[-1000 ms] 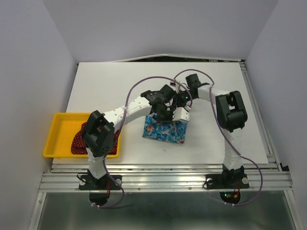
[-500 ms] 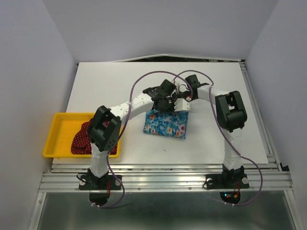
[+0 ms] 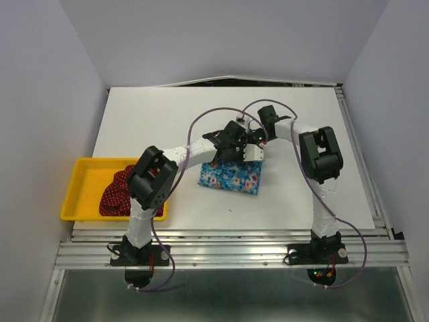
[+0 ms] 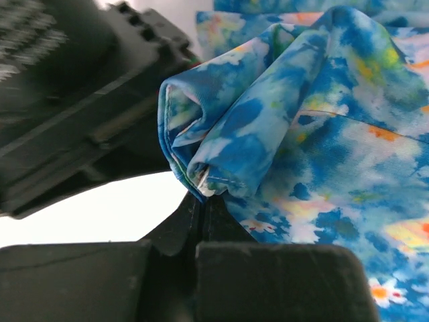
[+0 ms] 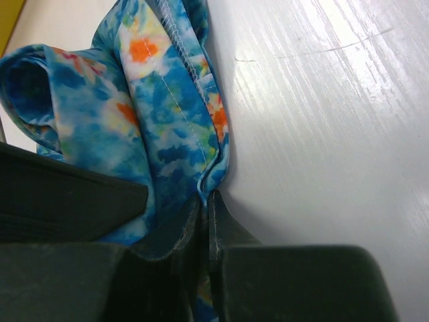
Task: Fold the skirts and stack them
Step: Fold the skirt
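Top external: blue skirt (image 3: 229, 178) lies folded on table (image 3: 147, 121), red skirt (image 3: 114, 194) in yellow tray (image 3: 72, 198). L gripper (image 4: 201, 200) & R gripper (image 5: 209, 201) each pinched tight on blue hem.

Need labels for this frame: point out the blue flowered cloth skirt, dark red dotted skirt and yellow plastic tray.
Blue flowered cloth skirt (image 3: 230, 178), top external, folded middle.
Dark red dotted skirt (image 3: 115, 194), top external, bunched middle.
Yellow plastic tray (image 3: 84, 186), top external, bare floor.

My white counter (image 3: 167, 114) carries two things directly. The folded blue floral skirt (image 3: 230, 177) lies about midway between the left and right edges, nearer the near edge. The yellow plastic tray (image 3: 70, 194) sits at the near-left corner, overhanging the left edge.
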Controlling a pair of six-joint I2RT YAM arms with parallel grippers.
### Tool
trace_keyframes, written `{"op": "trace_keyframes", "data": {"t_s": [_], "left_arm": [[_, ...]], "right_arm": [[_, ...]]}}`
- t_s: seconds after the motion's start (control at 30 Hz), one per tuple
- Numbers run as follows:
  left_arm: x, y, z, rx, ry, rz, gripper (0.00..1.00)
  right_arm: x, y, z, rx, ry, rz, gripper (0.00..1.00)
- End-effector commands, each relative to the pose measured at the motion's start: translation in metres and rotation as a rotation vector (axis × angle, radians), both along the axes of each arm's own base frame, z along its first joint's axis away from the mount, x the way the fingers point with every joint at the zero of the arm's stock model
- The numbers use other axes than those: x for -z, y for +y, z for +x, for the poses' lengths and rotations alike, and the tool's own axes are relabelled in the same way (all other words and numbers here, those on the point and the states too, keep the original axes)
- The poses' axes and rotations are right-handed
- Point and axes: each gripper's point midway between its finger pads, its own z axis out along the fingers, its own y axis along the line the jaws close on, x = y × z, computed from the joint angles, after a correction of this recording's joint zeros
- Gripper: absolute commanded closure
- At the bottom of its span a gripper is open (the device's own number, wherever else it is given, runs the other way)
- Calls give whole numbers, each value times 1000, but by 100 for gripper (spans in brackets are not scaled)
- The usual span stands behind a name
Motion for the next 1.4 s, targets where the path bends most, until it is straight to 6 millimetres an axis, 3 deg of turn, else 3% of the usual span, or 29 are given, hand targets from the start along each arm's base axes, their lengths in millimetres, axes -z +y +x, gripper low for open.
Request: {"op": "trace_keyframes", "data": {"t_s": [0.0,0.13,0.27,0.33,0.4,0.43,0.47,0.5,0.63,0.7,0.73,0.8,0.83,0.9,0.97,1.03,1.07,1.13,1.17,1.3,1.37], "left_arm": [[10,-5,-4,13,-2,-11,100],[28,0,-7,3,23,14,97],[50,3,-15,15,75,49,97],[54,3,-16,20,89,55,97],[63,4,-20,27,124,76,95],[61,1,-18,27,125,72,93],[63,3,-21,28,148,85,91],[69,3,-23,27,174,92,88],[55,-5,-13,-1,217,59,68],[50,-5,-13,-3,249,55,62],[41,-5,-6,-23,252,41,60],[33,-6,0,-33,271,30,59],[18,-10,12,-46,256,2,57],[10,-7,16,-64,283,0,55],[-13,-7,30,-89,273,-39,53],[-36,-11,40,-104,263,-83,50],[-45,-11,43,-109,257,-100,48],[-69,-12,51,-126,245,-155,36],[-76,-11,53,-133,242,-174,35],[-115,-7,57,-204,264,-302,37],[-117,-1,51,-256,379,-384,43]], "right_arm": [[17,0,-1,-2,30,-71,91],[16,0,9,45,41,-90,79],[8,-22,48,210,102,-62,70],[-7,-25,67,280,141,-16,65],[-12,-38,83,351,171,12,54],[-17,-43,89,374,170,20,50],[-22,-48,97,401,158,23,40],[-31,-55,103,420,130,28,39],[-62,-93,111,527,116,50,34],[-66,-105,101,553,124,49,34],[-84,-114,99,573,81,50,34],[-95,-122,90,591,48,41,34],[-104,-124,75,593,29,35,34],[-112,-131,63,605,-1,24,34],[-121,-130,39,602,-6,29,35],[-120,-124,15,584,33,63,36],[-137,-120,5,562,14,103,37],[-140,-113,-13,544,50,153,37],[-153,-106,-19,519,14,179,39],[-161,-77,-44,449,43,211,45],[-167,-55,-56,404,46,230,47]]}}
